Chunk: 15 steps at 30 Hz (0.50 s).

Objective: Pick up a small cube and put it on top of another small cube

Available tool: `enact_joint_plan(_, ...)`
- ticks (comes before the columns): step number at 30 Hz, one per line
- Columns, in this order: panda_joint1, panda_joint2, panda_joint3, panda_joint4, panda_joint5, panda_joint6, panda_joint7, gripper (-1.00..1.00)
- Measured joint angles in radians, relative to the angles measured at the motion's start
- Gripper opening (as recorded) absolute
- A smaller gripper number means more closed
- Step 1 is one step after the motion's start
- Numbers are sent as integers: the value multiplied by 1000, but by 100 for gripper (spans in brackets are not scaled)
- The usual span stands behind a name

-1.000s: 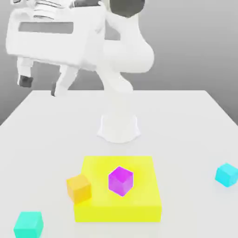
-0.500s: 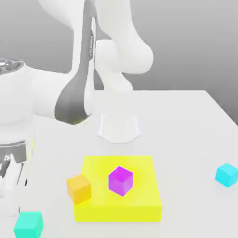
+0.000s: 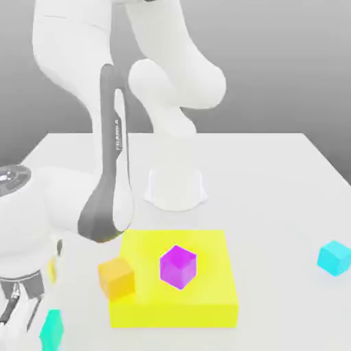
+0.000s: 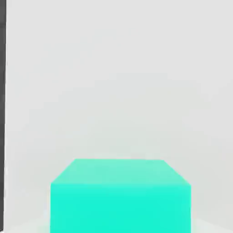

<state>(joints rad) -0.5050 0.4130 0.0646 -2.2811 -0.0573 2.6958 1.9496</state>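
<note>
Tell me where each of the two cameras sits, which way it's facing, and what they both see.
Exterior view: off the arm, raised, looking down across the white table at the yellow block, with the robot's base and white arm in frame, the hand low at the exterior view's left.
Hand view: on the hand, looking along it at the turquoise cube close up on the table.
Shared: the turquoise cube, partly hidden by the gripper in the exterior view.

Two cubes [image 3: 178, 266] on slab [image 3: 206, 301]
</note>
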Motion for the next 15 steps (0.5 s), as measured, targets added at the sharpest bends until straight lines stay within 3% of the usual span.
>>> enact_joint_plan(15, 298, -222, 380, -169, -25, -58, -178, -100)
